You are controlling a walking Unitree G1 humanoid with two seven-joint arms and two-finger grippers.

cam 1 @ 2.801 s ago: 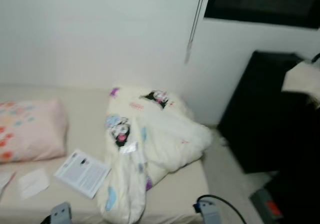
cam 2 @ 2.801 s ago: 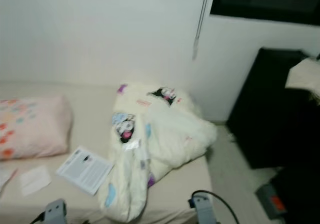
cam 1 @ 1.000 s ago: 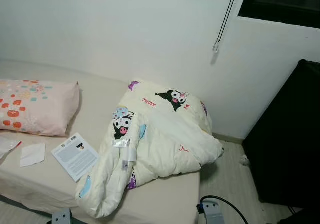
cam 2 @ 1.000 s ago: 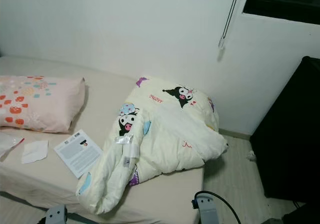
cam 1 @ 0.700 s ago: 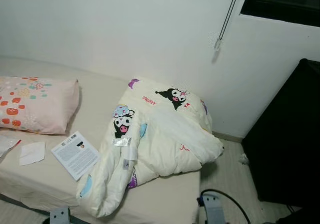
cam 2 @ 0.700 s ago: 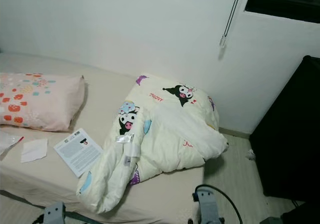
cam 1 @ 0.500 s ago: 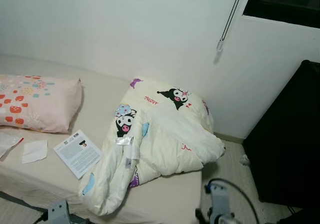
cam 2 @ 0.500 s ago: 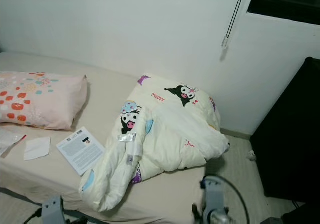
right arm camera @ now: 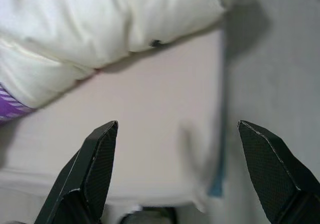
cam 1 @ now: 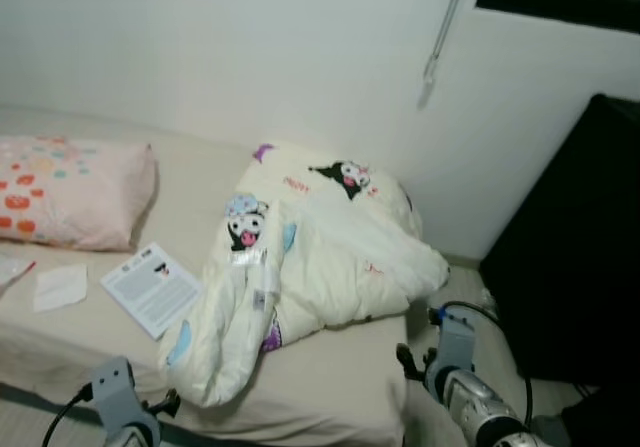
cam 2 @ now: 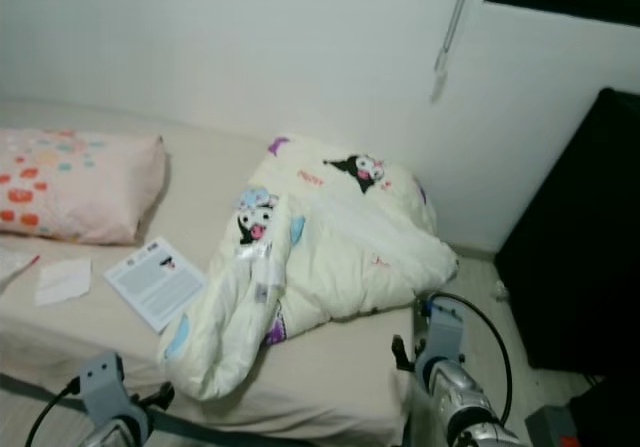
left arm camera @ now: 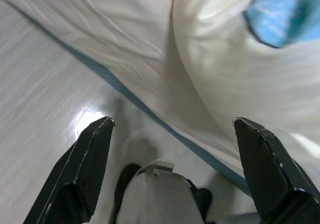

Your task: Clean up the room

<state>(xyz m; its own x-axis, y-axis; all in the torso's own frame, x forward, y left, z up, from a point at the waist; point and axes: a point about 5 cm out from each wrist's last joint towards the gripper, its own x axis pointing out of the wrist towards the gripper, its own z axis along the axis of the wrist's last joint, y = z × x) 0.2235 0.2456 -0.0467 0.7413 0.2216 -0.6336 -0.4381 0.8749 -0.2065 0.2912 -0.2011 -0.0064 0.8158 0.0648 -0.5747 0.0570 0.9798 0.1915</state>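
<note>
**Both pincers low at the bed's near edge, comforter bunched ahead**

Left pincer (left arm camera: 170,176) spread wide, gripping nothing, hanging over pale floor (left arm camera: 35,93) just beside the bed's near edge. Directly beyond its fingertips (left arm camera: 95,134): the drooping end of the cream cartoon-print comforter (cam 1: 310,267), a blue patch of its print at the far side.

Right pincer (right arm camera: 177,171) likewise spread and empty, poised above the bare corner of the bed (cam 1: 340,387), with the comforter's rounded folds just past its fingertips (right arm camera: 102,139) and a purple scrap of print off to one side. Grey floor beyond the mattress edge on the pincer's other side.

Farther off from the left pincer, up the mattress: a printed leaflet (cam 1: 150,287) lying flat beside the comforter, a small white paper (cam 1: 60,285) near it, and a pink patterned pillow (cam 1: 70,192) behind both. At the frame's far left edge, possibly another scrap or wrapper, too blurred to tell.

Well apart from the right pincer, a black cabinet (cam 1: 570,257) against the wall; contents hidden. A blind cord (cam 1: 440,37) hanging above the comforter.
</note>
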